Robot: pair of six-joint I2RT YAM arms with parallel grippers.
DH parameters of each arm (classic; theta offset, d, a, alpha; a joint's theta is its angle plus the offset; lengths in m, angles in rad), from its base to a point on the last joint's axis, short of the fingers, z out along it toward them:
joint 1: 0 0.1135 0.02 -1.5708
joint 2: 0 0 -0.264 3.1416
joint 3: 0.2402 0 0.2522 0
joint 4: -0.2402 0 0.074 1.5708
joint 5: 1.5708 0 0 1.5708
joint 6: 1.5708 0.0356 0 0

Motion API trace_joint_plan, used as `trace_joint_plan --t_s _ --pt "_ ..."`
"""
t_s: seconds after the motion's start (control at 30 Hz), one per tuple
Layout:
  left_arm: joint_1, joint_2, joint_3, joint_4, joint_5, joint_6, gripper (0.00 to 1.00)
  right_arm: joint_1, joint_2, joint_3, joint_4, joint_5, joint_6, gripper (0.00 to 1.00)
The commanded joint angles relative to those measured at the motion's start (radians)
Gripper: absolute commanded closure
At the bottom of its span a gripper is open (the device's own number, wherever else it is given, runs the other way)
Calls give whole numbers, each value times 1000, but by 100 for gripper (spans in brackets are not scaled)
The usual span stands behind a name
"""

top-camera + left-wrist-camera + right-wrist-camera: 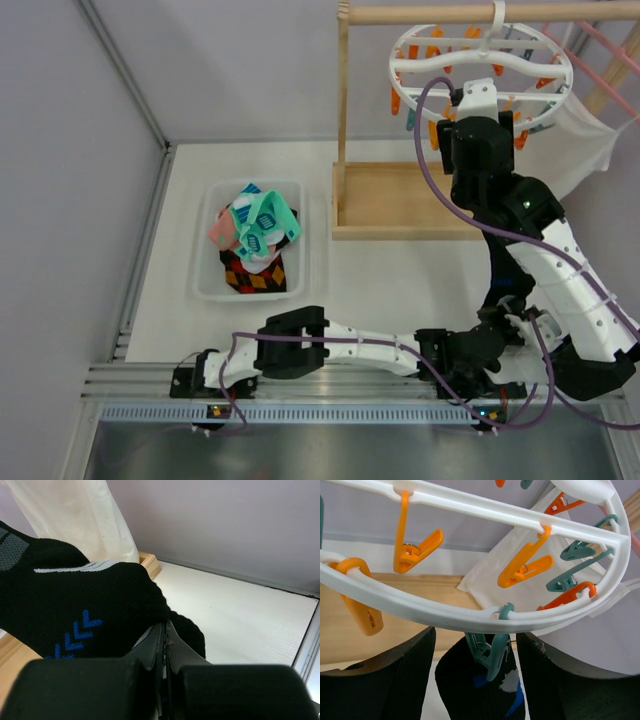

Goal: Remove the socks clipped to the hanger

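The white ring hanger [400, 66] hangs from the wooden rail, with orange and teal pegs; it also fills the right wrist view [445, 612]. A teal peg [492, 652] on its rim clips a black sock [475, 692] with blue and grey marks. My right gripper [476, 642] is open just under the rim, one jaw on each side of that peg and sock; in the top view it sits at the hanger [478, 100]. My left gripper [166, 626] is shut on a black sock [75, 600] with blue chevrons. In the top view it is in sight just left of the right arm.
A white bin [207, 285] at the left holds pink and mint socks [258, 225] and a black one with red-orange diamonds. The wooden rail stand [344, 150] has a tray base [400, 200]. A large white cloth [585, 150] and a pink hanger [620, 60] hang at right.
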Motion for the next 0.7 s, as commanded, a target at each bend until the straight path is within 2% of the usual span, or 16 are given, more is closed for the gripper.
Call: trace_joint_plan --t_s 0.0,0.2,0.5,0.67 --pt "-22 -16 26 8 42 20 100 12 -37 -43 152 82 -55 37" --pt "-22 -22 17 8 38 19 100 12 -29 -78 232 139 -104 41" --pt "-22 -27 5 10 30 14 100 12 -40 -124 336 197 -164 51" --pt "-20 -27 3 10 32 11 100 12 -43 -127 336 197 -159 64"
